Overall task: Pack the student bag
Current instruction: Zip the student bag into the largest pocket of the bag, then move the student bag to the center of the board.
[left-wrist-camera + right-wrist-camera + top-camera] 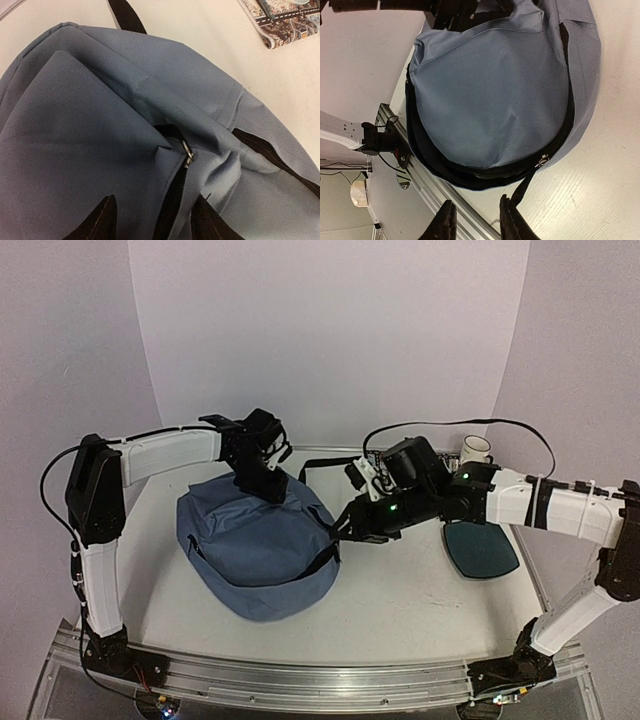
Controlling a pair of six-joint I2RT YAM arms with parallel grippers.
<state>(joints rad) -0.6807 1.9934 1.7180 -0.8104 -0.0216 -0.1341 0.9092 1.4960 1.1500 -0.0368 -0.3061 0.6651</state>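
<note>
The slate-blue student bag (258, 545) lies on the white table, left of centre. My left gripper (262, 480) is over its far end, open. In the left wrist view its fingertips (97, 222) straddle the dark zipper, with the metal zipper pull (187, 152) just ahead. My right gripper (345, 527) is at the bag's right side, open. In the right wrist view (476, 222) a black strap (524, 186) runs from near a second zipper pull (543, 160) down to one finger (512, 222). The bag (490, 90) has its zipper partly open, showing dark lining.
A dark teal oval pad (480, 548) lies right of the bag. A white mug (476, 448) stands at the back right. A patterned book (285, 20) lies at the back, right of the bag. An aluminium rail (300, 675) runs along the table's near edge.
</note>
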